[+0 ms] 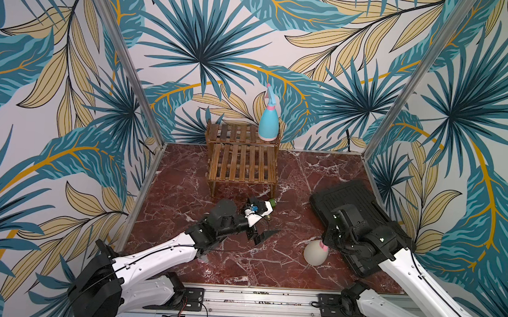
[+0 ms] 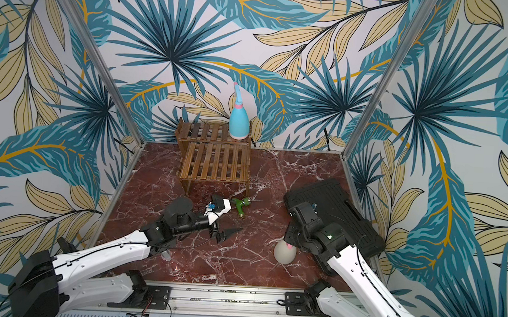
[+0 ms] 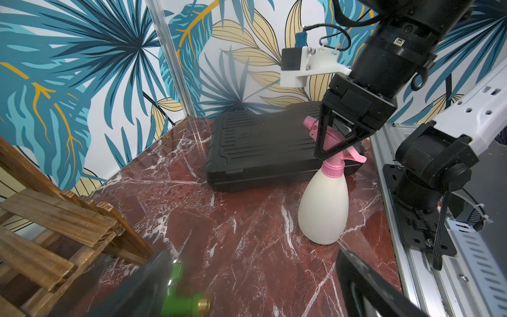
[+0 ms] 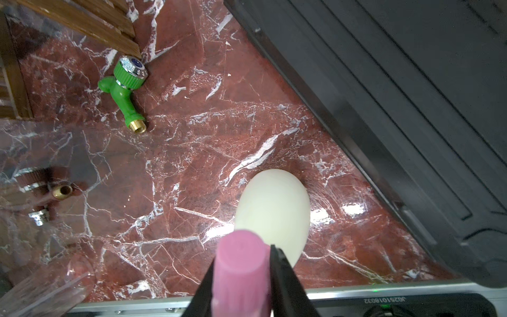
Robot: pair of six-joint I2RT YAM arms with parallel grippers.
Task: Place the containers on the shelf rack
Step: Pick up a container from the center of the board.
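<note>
Right end effector (image 4: 242,255), nearest us in its wrist view, pinches the cream-white pear-shaped plastic spray bottle (image 4: 274,208) by its pink spray head. The bottle stands upright on the red marble worktop (image 1: 211,261), just beside the flat black ribbed case (image 1: 349,200). Left end effector (image 1: 265,236) is spread and empty, near the small green tap fitting (image 4: 120,90). Light blue spray bottle (image 1: 269,122) sits on the upper tier of the brown wooden slatted shelf rack (image 1: 242,164). We judge the lift is next: rise straight, keep the bottle vertical, clear the case edge, then set it on a free slat area.
</note>
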